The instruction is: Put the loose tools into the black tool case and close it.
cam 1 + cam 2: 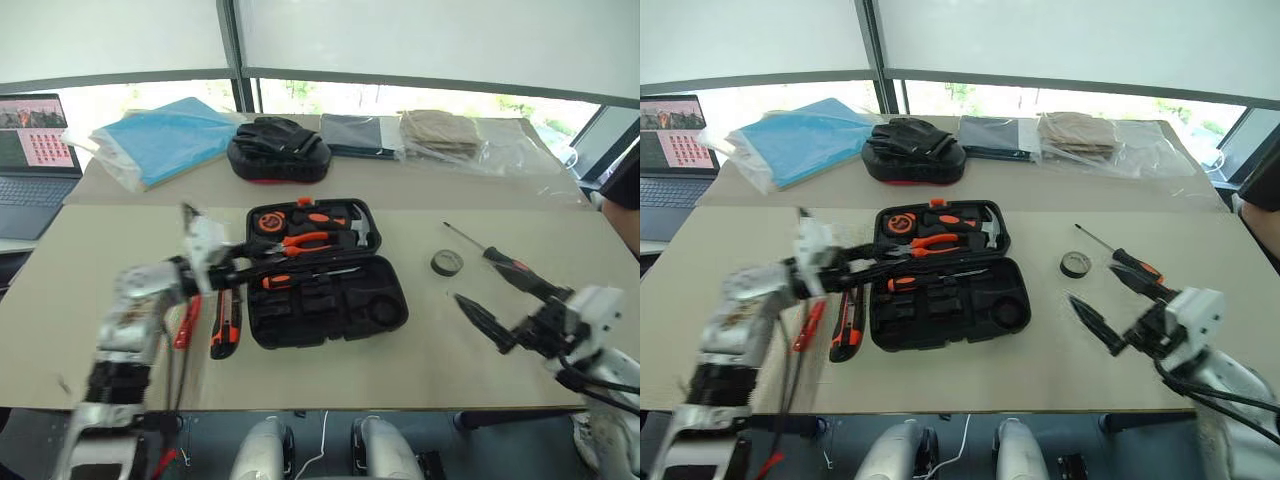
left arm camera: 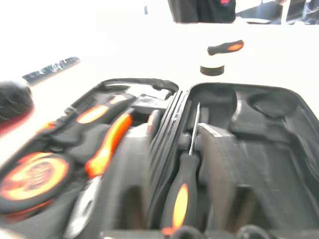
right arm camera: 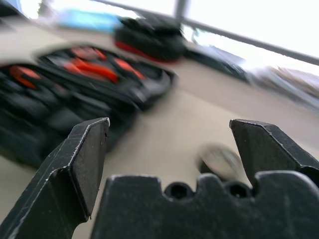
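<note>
The black tool case (image 1: 385,310) lies open mid-table, its far half holding pliers, a hammer and a tape measure. One screwdriver (image 1: 300,279) rests in the near half by the hinge and shows again as the screwdriver (image 2: 180,191) in the left wrist view. My left gripper (image 1: 250,268) hovers at the case's left edge, open and empty. Left of the case lie the utility knife (image 1: 226,325) and the orange tester pen (image 1: 187,322). To the right sit the tape roll (image 1: 447,263) and a second screwdriver (image 1: 492,253). My right gripper (image 1: 505,302) is open near that screwdriver, holding nothing.
A black padded mitt (image 1: 279,150) with a red edge sits behind the case. A blue bag (image 1: 160,140), dark folded cloth (image 1: 352,135) and bagged beige cloth (image 1: 440,132) line the far table. A laptop (image 1: 35,160) stands far left. A person (image 1: 625,190) is at the right edge.
</note>
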### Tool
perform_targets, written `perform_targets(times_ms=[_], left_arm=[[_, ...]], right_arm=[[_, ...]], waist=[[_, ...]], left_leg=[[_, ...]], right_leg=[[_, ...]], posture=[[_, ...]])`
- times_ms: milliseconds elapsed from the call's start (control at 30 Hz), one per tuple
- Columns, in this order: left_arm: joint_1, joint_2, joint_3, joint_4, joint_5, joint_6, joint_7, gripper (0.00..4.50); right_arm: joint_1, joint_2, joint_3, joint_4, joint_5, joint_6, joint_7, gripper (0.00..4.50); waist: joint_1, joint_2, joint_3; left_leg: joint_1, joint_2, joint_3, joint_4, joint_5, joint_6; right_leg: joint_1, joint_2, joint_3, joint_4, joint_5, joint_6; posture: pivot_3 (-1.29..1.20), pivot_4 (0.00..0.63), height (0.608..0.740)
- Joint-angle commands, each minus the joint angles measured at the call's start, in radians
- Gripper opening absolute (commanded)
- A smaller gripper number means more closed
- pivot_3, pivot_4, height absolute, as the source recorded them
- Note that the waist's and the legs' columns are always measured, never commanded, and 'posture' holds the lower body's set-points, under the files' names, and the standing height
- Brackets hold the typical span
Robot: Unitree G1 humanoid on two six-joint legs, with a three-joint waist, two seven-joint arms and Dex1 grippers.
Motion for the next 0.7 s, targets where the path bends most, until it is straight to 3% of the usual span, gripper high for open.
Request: perform_targets(times_ms=[33,133,233,400,533,700], left_arm=[[0.089,0.081,0.093,0.000,-0.078,-0.021,-0.109,3.40],[0.158,0.147,0.158,0.037,-0.094,-0.008,-0.133,4.46],[0.182,0.158,0.183,0.024,-0.126,0.012,-0.130,4.46],[0.178,0.141,0.185,-0.059,-0.207,0.106,-0.099,4.46],[0.149,0.120,0.155,-0.099,-0.231,0.148,-0.070,4.46],[0.112,0.103,0.121,-0.136,-0.243,0.177,-0.049,4.46]], right_arm=[[0.064,-0.008,-0.106,0.063,-0.052,-0.084,-0.012,4.50],[0.100,-0.039,-0.131,0.131,-0.147,0.014,-0.118,4.50],[0.054,-0.071,-0.121,0.176,-0.142,-0.003,-0.102,4.50],[-0.208,-0.218,-0.042,0.356,-0.150,0.108,-0.066,4.50],[-0.559,-0.339,0.166,0.690,-0.273,0.184,0.008,4.50],[-0.910,-0.327,0.363,1.064,-0.401,0.122,0.127,4.50]], waist=[[0.001,0.000,0.000],[0.002,0.000,0.000],[0.002,0.001,0.000],[-0.011,0.002,0.001],[-0.022,0.003,0.002],[-0.023,0.003,0.003]], left_leg=[[0.000,0.000,0.000,0.000,0.000,0.000],[0.000,0.000,0.000,0.001,0.000,0.000],[0.001,0.000,0.000,0.001,-0.001,-0.001],[0.001,0.000,0.003,0.001,-0.001,-0.002],[0.002,0.000,0.003,0.001,0.000,0.001],[0.000,-0.001,0.003,-0.001,0.000,0.001]], right_leg=[[0.000,0.000,0.000,0.000,-0.001,0.001],[0.000,-0.001,0.000,-0.001,-0.009,0.002],[-0.001,-0.004,0.000,-0.001,-0.009,0.002],[-0.001,-0.004,0.001,-0.001,-0.006,0.003],[-0.001,-0.002,0.002,-0.001,-0.006,0.002],[-0.002,0.001,0.002,-0.001,0.001,0.000]], posture=[[0.00,0.150,0.740],[0.00,0.150,0.740],[0.00,0.150,0.740],[0.00,0.150,0.740],[0.00,0.150,0.740],[0.00,0.150,0.740]])
